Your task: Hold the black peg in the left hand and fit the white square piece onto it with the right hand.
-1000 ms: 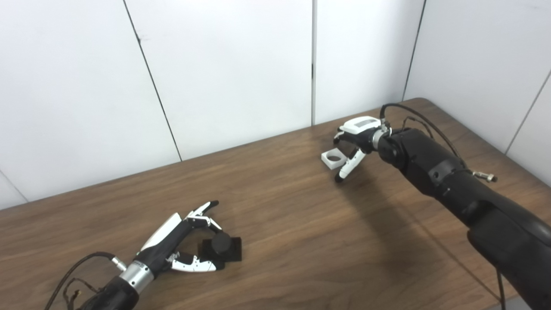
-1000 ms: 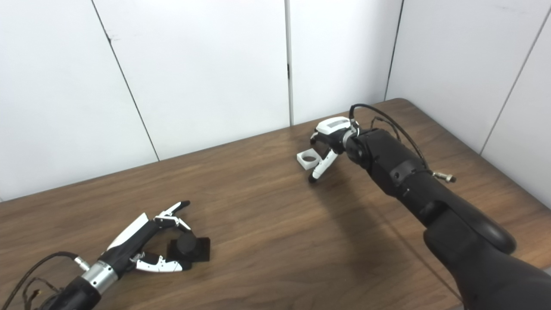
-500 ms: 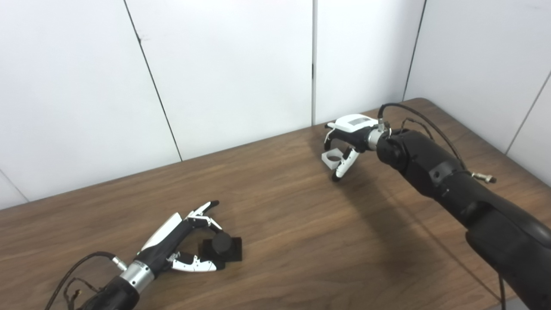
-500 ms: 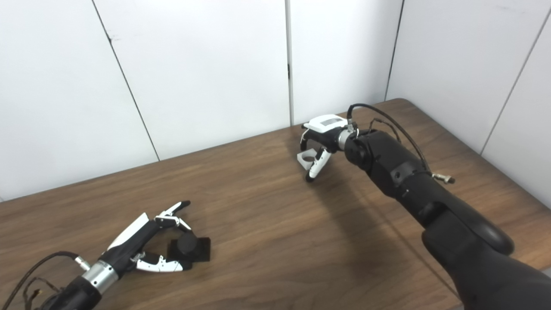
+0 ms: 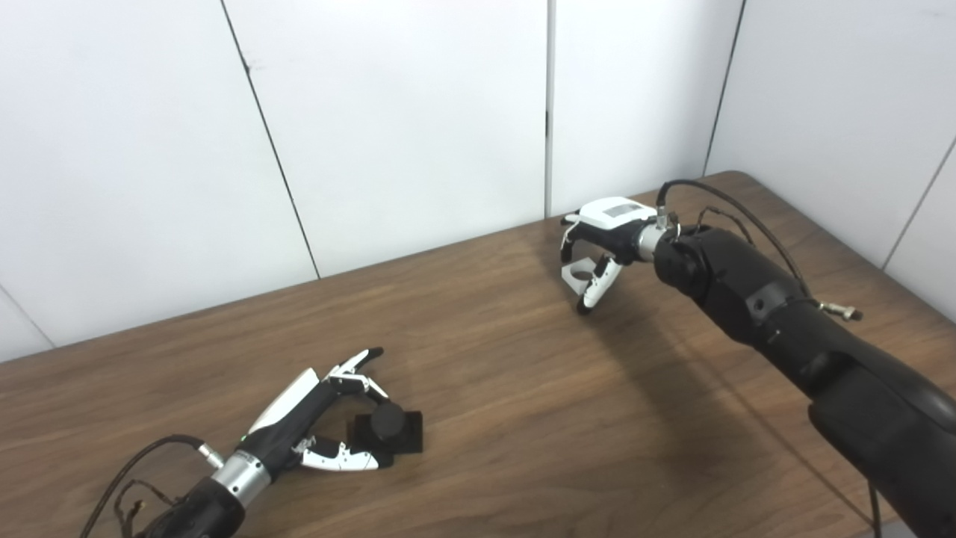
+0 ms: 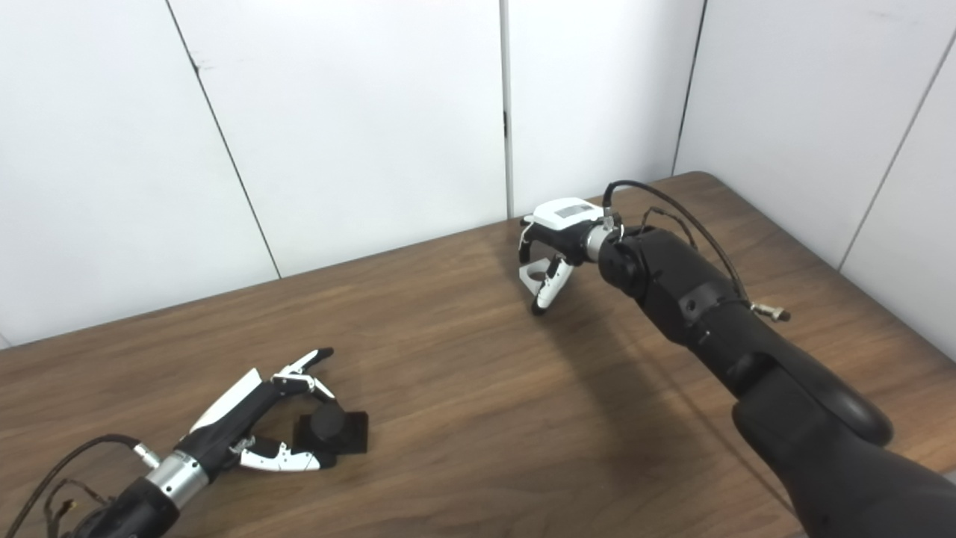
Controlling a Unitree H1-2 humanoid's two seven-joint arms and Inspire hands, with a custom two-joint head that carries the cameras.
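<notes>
Down at the front left of the brown table (image 5: 485, 388): the left hand (image 5: 299, 407). Lies low over the wood, with a thin cable (image 5: 142, 456) looping off the wrist.

Right beside it: the black peg (image 5: 386, 421). Short and round, standing up straight on a flat square black foot. Sits on the table, right in the hand's cup. Curled fingers (image 5: 351, 382) just above and behind the round top, one more finger pointing straight out past it. Thumb (image 5: 340, 463) lying along the near edge of the square foot. Hard to tell if holding tight or only touching; too small and too dark to see.

Far away at the back right of the table, close to the white wall (image 5: 411, 112): the right hand (image 6: 556, 239). Comes in on a big black arm (image 6: 694, 306) with a black cable (image 6: 672, 209) arching over the wrist. Palm facing down, white back on top.

Closed around the white square piece (image 6: 534, 274). Small, flat, with a round hole in the middle. Pinched between the bent fingers (image 6: 525, 240) on the far side and the thumb (image 6: 549, 288) on the near side. Tipped up at a slant, not lying flat. Thumb tip down by the wood.

Well apart from the black peg, with lots of bare table between.
</notes>
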